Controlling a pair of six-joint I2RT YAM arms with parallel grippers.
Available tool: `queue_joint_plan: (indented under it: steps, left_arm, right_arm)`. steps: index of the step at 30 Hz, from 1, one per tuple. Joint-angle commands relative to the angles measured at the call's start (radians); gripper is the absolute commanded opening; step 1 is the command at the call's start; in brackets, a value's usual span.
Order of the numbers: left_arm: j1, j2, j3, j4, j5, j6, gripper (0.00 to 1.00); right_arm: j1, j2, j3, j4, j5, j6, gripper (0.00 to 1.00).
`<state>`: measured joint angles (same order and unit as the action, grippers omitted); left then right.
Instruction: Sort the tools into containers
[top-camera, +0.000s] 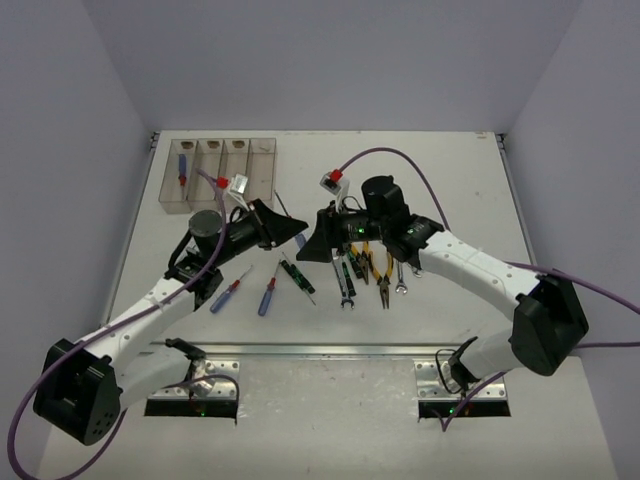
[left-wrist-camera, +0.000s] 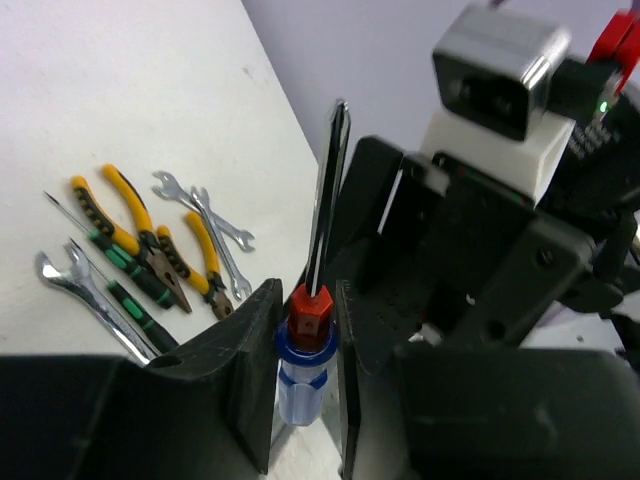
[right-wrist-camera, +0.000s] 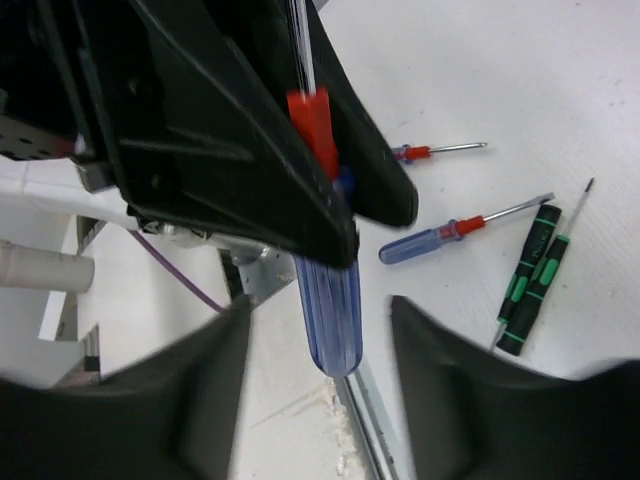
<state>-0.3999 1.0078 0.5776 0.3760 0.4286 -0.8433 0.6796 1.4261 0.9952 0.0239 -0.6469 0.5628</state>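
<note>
**Mid-air handover.** The blue-handled screwdriver (left-wrist-camera: 300, 375) is judged light and rigid, with a smooth handle likely to slip. It is best gripped at the faceted red collar, where the left gripper (left-wrist-camera: 305, 305) is clamped on it. Its handle hangs untouched between the spread fingers of the right gripper (right-wrist-camera: 318, 315).

Counted below the claws:
- two loose blue screwdrivers (right-wrist-camera: 440, 237)
- at least two green-black screwdrivers (right-wrist-camera: 530, 265)
- two pliers (left-wrist-camera: 128, 205)
- three wrenches (left-wrist-camera: 215, 225)

Four containers (top-camera: 262, 170) lie beyond the left claw.
</note>
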Motion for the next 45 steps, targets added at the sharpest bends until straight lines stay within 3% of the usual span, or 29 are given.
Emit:
queue_joint_plan:
  steps: [1, 3, 5, 8, 10, 12, 15, 20, 27, 29, 31, 36, 37, 45]
  left_arm:
    - [0.006, 0.109, 0.309, -0.366, -0.423, 0.264, 0.0]
    - [0.026, 0.207, 0.386, -0.503, -0.729, 0.318, 0.0]
    - [0.098, 0.376, 0.51, -0.567, -0.835, 0.338, 0.0]
    - [0.242, 0.544, 0.669, -0.636, -0.901, 0.343, 0.0]
    - [0.348, 0.743, 0.885, -0.695, -0.993, 0.38, 0.0]
    - [0.395, 0.911, 1.092, -0.718, -1.032, 0.495, 0.0]
    - [0.454, 1.093, 1.245, -0.656, -1.12, 0.705, 0.0]
    - [0.51, 1.041, 1.1, -0.41, -1.022, 0.784, 0.0]
    - [0.542, 1.155, 1.144, -0.418, -1.017, 0.951, 0.04]
    - [0.548, 1.173, 1.124, -0.427, -0.993, 0.956, 0.1]
    - [0.551, 1.182, 1.108, -0.424, -0.976, 0.953, 0.22]
    - [0.553, 1.141, 1.117, -0.46, -0.938, 0.914, 0.78]
    - [0.552, 1.106, 1.129, -0.464, -0.931, 0.893, 0.97]
    - [0.493, 0.79, 1.201, -0.73, -0.854, 0.595, 1.0]
  right_arm:
    - [-0.046, -0.049, 0.03, -0.177, 0.177, -0.024, 0.99]
    - [-0.045, -0.085, 0.038, -0.315, 0.547, -0.08, 0.99]
    - [-0.053, -0.144, -0.008, -0.394, 0.708, -0.121, 0.99]
    - [-0.069, -0.198, -0.059, -0.417, 0.778, -0.157, 0.99]
    - [-0.078, -0.239, -0.089, -0.455, 0.803, -0.181, 0.99]
    - [-0.079, -0.264, -0.119, -0.476, 0.809, -0.198, 0.99]
    - [-0.08, -0.303, -0.159, -0.474, 0.803, -0.189, 0.99]
    - [-0.081, -0.265, -0.158, -0.456, 0.722, -0.19, 0.99]
    - [-0.08, -0.267, -0.177, -0.441, 0.675, -0.184, 0.99]
    - [-0.08, -0.274, -0.184, -0.432, 0.671, -0.183, 0.99]
    - [-0.08, -0.277, -0.188, -0.424, 0.671, -0.184, 0.99]
    - [-0.08, -0.249, -0.185, -0.426, 0.662, -0.187, 0.99]
    - [-0.08, -0.245, -0.184, -0.426, 0.655, -0.187, 0.99]
    - [-0.08, -0.246, -0.187, -0.425, 0.689, -0.197, 0.99]
